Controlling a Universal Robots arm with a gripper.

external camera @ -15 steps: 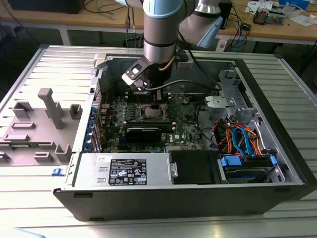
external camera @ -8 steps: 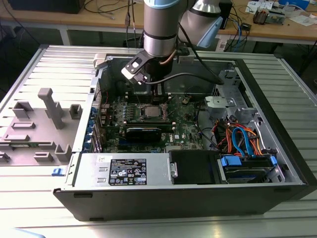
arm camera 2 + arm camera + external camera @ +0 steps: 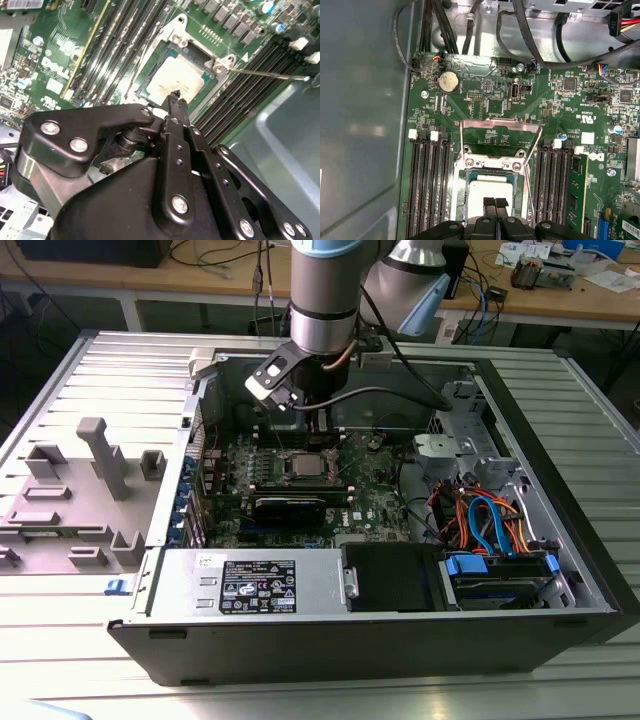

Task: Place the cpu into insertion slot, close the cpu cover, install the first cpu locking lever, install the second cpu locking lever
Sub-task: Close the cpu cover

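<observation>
Closest was the black end effector (image 3: 495, 206), its two tips pressed together with nothing between them. In the first wrist view it hung just over the cpu (image 3: 490, 189). I think the step in hand was getting the chip settled before the lid shut. To do that well, the chip had to lie flat, its corners matching the slot, with only a soft touch and no sliding. The cpu looked like a small square with a pale, shiny silver top. It lay inside the insertion slot (image 3: 519, 191), near the middle of the green board (image 3: 485, 102). The cpu cover (image 3: 500, 122), a thin silver frame, was flipped open beside the slot.
</observation>
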